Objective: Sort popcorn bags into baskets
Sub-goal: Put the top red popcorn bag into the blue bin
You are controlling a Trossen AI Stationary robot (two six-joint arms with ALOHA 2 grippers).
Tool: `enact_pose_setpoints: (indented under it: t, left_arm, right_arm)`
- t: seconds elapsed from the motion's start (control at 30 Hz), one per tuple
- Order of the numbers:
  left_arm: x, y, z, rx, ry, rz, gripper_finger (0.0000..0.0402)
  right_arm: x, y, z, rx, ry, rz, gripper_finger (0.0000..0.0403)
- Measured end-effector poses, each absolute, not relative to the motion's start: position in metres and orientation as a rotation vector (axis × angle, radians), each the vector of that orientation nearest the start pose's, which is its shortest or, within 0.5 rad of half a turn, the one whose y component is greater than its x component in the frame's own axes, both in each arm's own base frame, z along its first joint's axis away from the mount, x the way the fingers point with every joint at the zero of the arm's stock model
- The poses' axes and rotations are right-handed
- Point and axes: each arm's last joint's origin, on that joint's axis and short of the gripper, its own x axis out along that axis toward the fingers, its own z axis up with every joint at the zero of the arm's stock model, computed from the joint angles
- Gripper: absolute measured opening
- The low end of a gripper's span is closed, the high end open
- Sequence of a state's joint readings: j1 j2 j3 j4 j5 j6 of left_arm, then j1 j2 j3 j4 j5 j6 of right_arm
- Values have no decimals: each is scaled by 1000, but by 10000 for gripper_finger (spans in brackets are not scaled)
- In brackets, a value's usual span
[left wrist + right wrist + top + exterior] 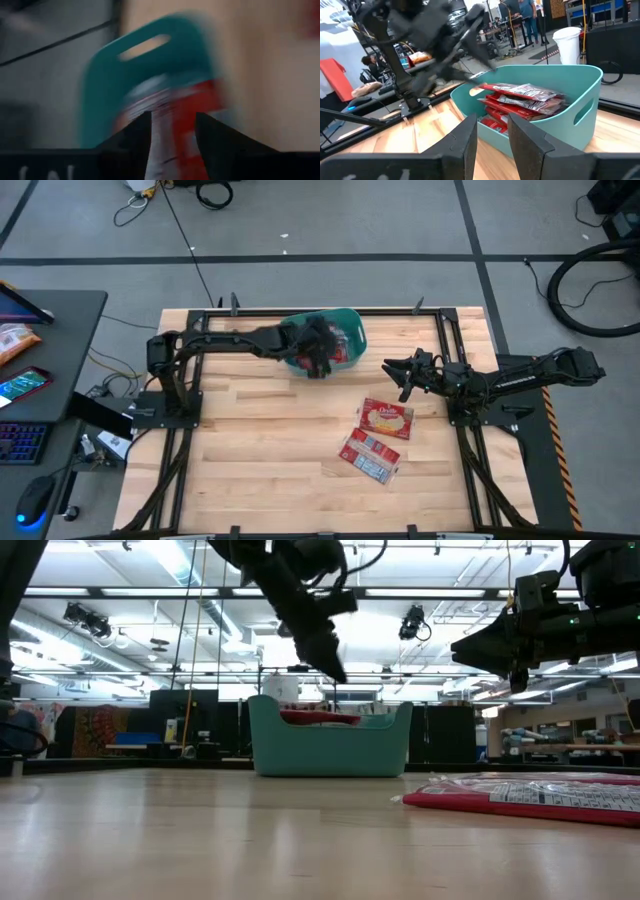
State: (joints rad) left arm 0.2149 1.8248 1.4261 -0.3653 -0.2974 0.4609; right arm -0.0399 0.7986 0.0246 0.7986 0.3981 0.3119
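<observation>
The teal basket (348, 323) stands at the table's far middle, with several red popcorn bags (520, 99) stacked flat inside; the top ones reach its rim (320, 717). My left gripper (318, 364) hangs over the basket's near left part, slanting down, its fingers open (172, 135) above a red-and-white bag (192, 107) in the basket (107, 85). Two more popcorn bags (387, 417) (370, 455) lie flat on the table's right middle. My right gripper (397, 372) waits open to the right of the basket (560, 125), pointing level at it.
A dark metal frame (450, 350) runs round the table. Bare wood lies at the table's near left. A side desk (50, 360) to the left carries a keyboard, a phone and an orange packet (14, 340). People stand in the room behind (525, 12).
</observation>
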Motion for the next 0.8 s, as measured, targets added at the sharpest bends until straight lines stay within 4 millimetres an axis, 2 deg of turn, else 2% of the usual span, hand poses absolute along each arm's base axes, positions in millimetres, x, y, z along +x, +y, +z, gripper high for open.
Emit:
enact_pose_setpoints:
  t: [0.13,0.2,0.33,0.47,0.57,0.8]
  left_arm:
    - [404,62,246,339,789,-11,165]
    - [410,47,235,264,790,-97,164]
    - [426,20,206,171,815,-121,156]
    - [440,-7,178,154,799,-159,147]
    - [451,-23,168,129,721,-168,142]
    - [475,-35,150,154,487,-49,141]
  right_arm:
    - [147,-17,167,311,-92,-431,115]
    - [147,-17,167,311,-92,-430,115]
    - [147,-17,167,311,-92,-431,115]
    - [147,-17,167,311,-93,-430,115]
    - [147,-17,167,311,-93,-430,115]
    - [147,-17,167,311,-93,-430,115]
